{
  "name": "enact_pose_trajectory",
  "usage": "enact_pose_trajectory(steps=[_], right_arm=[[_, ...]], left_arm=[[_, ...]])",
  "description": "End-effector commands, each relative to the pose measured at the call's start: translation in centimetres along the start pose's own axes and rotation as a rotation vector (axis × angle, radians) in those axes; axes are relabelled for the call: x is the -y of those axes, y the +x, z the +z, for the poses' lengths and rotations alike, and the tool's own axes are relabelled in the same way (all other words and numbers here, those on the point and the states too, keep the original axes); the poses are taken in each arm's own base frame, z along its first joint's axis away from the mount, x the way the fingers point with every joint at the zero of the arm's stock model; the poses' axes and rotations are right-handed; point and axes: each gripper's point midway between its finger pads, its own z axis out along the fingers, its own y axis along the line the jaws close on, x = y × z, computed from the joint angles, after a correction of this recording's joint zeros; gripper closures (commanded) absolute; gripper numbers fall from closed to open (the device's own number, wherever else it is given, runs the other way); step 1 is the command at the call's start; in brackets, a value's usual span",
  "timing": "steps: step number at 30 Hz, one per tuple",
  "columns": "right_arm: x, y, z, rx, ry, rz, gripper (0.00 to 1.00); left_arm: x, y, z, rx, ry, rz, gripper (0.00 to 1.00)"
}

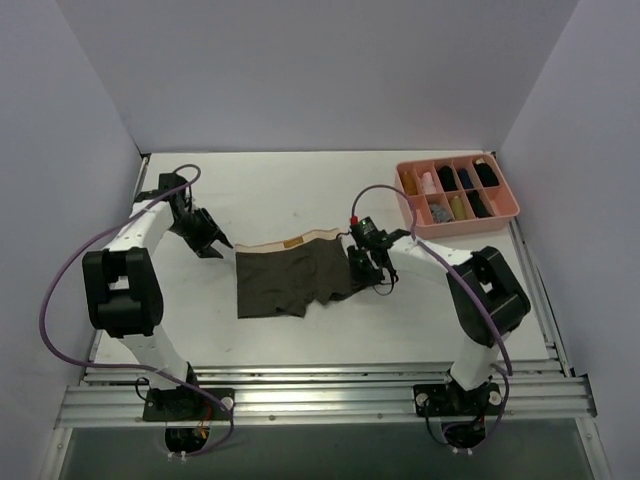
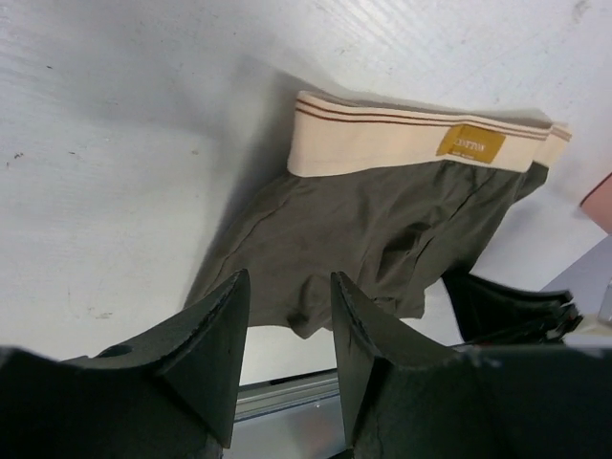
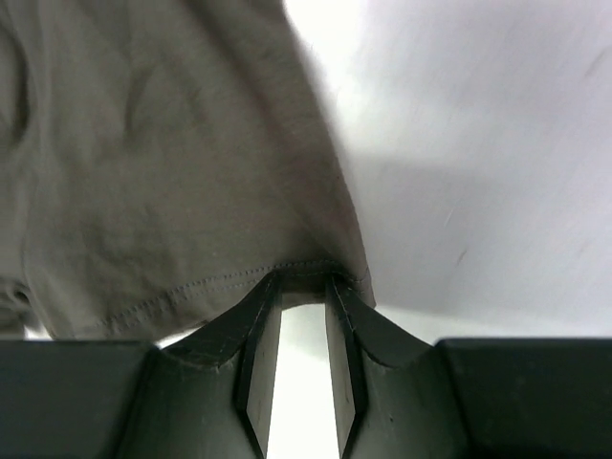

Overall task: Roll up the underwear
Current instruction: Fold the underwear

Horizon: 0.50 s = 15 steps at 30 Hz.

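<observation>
**Roll not begun: R arm at the hem, L arm standing off**

Nearest the bases lie the leg hems of the underwear (image 1: 290, 278). The garment lies flat and spread out on the table (image 1: 300, 190), roughly btw the two arms, w/ no fold or turn in it. So the step in hand looks like getting a first hold on an edge.

The right gripper (image 3: 304, 287) is at the right leg hem. Its jaws are narrow, w/ the hem stitching right at the fingertips (image 3: 260, 316) and a slit of bare table showing btw them. Can't tell whether the cloth is pinched or only touched.

A bit farther back, the left gripper (image 2: 289, 287) sits just off the garment's left edge, apart from the cloth. Its jaws are wide w/ nothing in them.

The tan waistband (image 1: 290, 243) is on the far side. The pink tray (image 1: 505, 195) is at the far right, well apart.

Next move, as a judgement: R needs a sure pinch on the hem, and L should come in to the cloth so the edge turns over evenly. Thin, soft cloth would prob. bunch if lifted from one side only.
</observation>
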Motion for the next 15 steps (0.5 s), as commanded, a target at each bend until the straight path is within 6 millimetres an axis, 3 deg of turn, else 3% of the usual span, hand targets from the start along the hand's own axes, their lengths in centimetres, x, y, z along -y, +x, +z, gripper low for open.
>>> enact_pose_trajectory(steps=[1, 3, 4, 6, 7, 8, 11, 13, 14, 15], right_arm=[[2.9, -4.0, 1.8, 0.028, 0.067, -0.065, 0.78], [3.4, -5.6, 2.7, 0.023, 0.077, -0.074, 0.78], [3.6, -8.1, 2.0, 0.060, 0.091, -0.074, 0.77], [4.6, -9.5, 1.8, 0.058, 0.127, -0.071, 0.77], [4.2, -11.5, 0.9, 0.094, 0.106, -0.063, 0.76], [4.2, -12.1, 0.4, 0.103, 0.112, -0.062, 0.75], [2.5, -13.3, -2.1, 0.134, 0.107, -0.030, 0.74], [1.1, -12.9, -3.0, 0.141, 0.093, -0.015, 0.73], [-1.2, -11.9, -3.7, 0.151, 0.068, -0.045, 0.73], [-2.3, -11.7, -4.0, 0.178, 0.071, -0.040, 0.73]], left_arm=[[0.6, 0.2, -2.0, 0.036, 0.035, 0.000, 0.52], [0.8, 0.6, -2.2, 0.035, 0.054, -0.011, 0.51], [1.2, 0.7, -2.3, 0.031, 0.073, -0.011, 0.51], [1.7, 0.7, -2.7, 0.044, 0.092, -0.016, 0.49], [1.9, 0.8, -2.7, 0.043, 0.101, -0.016, 0.48], [2.1, 0.8, -2.7, 0.043, 0.105, -0.017, 0.47], [2.1, 1.1, -2.1, 0.017, 0.078, -0.020, 0.47], [1.7, 1.2, -1.8, 0.009, 0.062, -0.022, 0.47], [1.2, 1.3, -1.6, 0.010, 0.041, -0.027, 0.46], [1.0, 1.3, -1.4, 0.011, 0.032, -0.028, 0.46]])
